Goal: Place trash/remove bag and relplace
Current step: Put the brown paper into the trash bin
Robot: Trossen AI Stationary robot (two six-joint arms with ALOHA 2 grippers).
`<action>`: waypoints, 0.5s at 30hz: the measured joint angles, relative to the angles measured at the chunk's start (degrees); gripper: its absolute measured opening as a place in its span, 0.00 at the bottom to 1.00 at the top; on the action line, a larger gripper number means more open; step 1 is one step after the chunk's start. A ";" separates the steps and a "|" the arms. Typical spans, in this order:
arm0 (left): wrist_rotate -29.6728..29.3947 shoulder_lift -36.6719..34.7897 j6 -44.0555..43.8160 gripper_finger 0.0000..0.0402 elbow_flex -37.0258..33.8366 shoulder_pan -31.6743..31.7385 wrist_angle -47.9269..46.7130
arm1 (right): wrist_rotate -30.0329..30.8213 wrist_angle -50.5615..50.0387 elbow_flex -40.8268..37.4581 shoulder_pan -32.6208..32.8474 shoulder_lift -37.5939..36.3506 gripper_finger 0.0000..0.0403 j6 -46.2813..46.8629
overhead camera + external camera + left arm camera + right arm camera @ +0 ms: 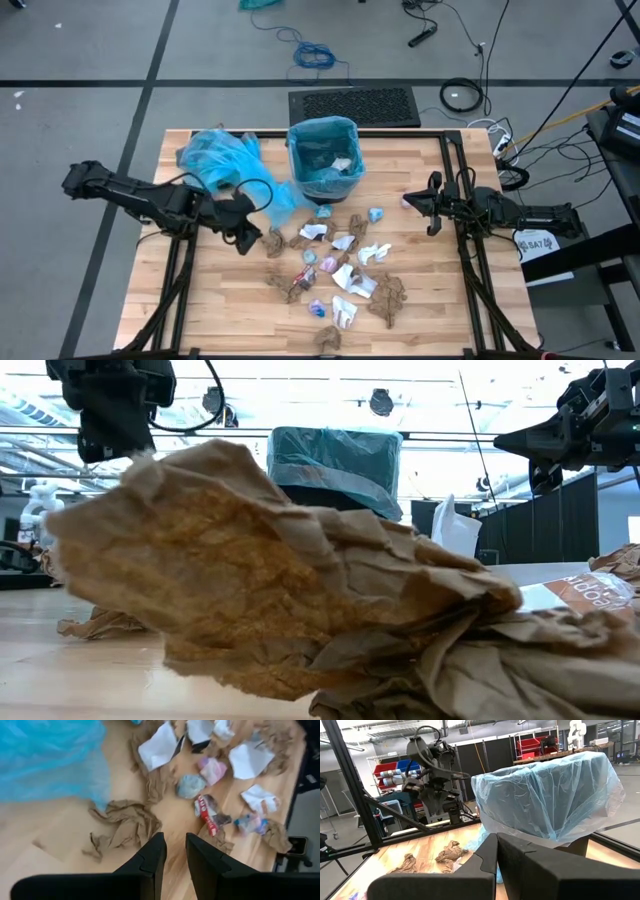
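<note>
The trash (345, 270) lies strewn over the counter (220, 300) in front of the lined bin (325, 157), awaiting pickup. The left pincer (243, 238) hovers beside the bin, slightly spread, empty, aiming at a brown wad (125, 822); the right pincer (433, 205) waits pressed together.

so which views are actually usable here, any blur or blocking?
High view: evenly lit, sharp on the trash and lined bin. Low view: a brown paper wad right at the lens, soft, blocks most of it; background blown out. Left wrist view: blurred overall. Right wrist view: clear.
</note>
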 joint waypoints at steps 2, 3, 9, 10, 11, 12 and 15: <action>0.43 1.33 -0.15 0.21 0.00 0.00 0.11 | -0.02 0.00 0.00 0.01 -0.02 0.00 0.00; 0.71 1.98 -0.28 0.22 0.00 0.00 0.24 | -0.01 0.01 0.00 0.00 -0.02 0.00 0.00; 1.04 6.81 -3.20 0.38 0.00 0.00 -0.26 | 0.00 0.02 -0.02 -0.01 -0.02 0.00 0.00; 1.30 7.71 -3.19 0.41 0.00 0.00 -0.32 | 0.00 0.00 0.00 0.01 -0.02 0.00 0.00; 1.80 8.63 -3.14 0.44 0.00 0.00 -0.32 | -0.02 0.00 0.00 0.01 0.00 0.00 0.00; 1.96 9.62 -3.14 0.46 0.00 0.00 -0.26 | 0.00 0.02 0.00 0.01 0.00 0.00 -0.02; 1.96 12.84 -3.21 0.50 0.00 -0.15 -0.18 | -0.01 0.00 0.00 0.00 0.00 0.00 0.00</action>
